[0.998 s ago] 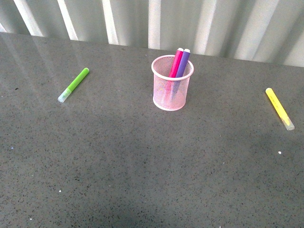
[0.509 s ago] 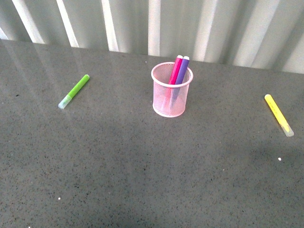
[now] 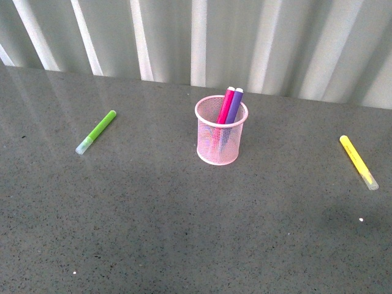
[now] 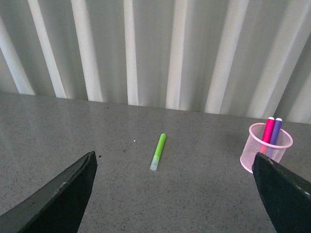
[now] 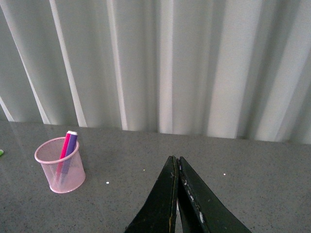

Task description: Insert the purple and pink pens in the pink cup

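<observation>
The pink cup (image 3: 221, 138) stands upright on the grey table, mid-distance in the front view. The pink pen (image 3: 226, 105) and the purple pen (image 3: 234, 105) lean side by side inside it, tops above the rim. The left wrist view shows the cup (image 4: 270, 154) with both pens at its side, far from my left gripper (image 4: 175, 191), which is open and empty. From the right wrist, the cup (image 5: 60, 165) sits well off to one side of my right gripper (image 5: 176, 162), shut on nothing. Neither arm appears in the front view.
A lime-green marker (image 3: 96, 131) lies on the table left of the cup, also in the left wrist view (image 4: 158, 151). A yellow marker (image 3: 358, 162) lies at the right. A pale corrugated wall (image 3: 202, 37) backs the table.
The front view has shifted: cup and markers sit lower in the picture than a second ago, with more wall showing. Pens stay in the cup.
</observation>
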